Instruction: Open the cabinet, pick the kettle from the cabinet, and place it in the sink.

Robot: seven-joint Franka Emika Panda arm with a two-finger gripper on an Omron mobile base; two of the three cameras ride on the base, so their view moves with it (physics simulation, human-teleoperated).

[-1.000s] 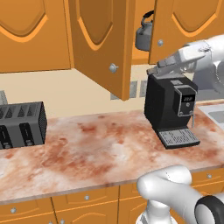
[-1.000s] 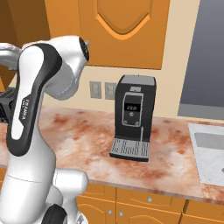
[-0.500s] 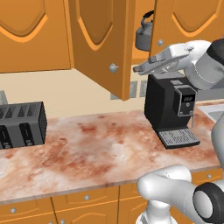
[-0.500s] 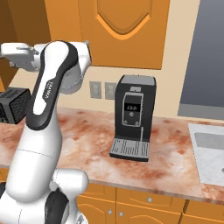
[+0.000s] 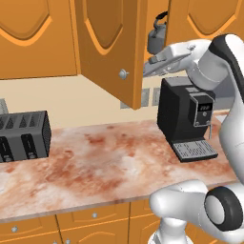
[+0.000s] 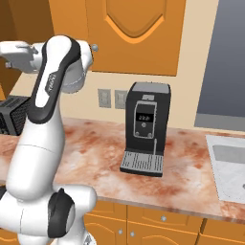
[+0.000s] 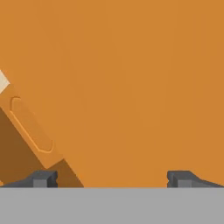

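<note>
With its two fingers spread wide and gripping nothing, the claw [image 7: 112, 178] faces smooth orange-brown wood just in front of the cabinet [image 5: 107, 47]. That cabinet's arched-panel door already hangs open. Inside sits the kettle [image 5: 156, 38], squat grey metal with a thin black handle, not yet taken. Well right of the cabinet, the pale steel sink [image 6: 229, 162] waits in reddish marble.
</note>
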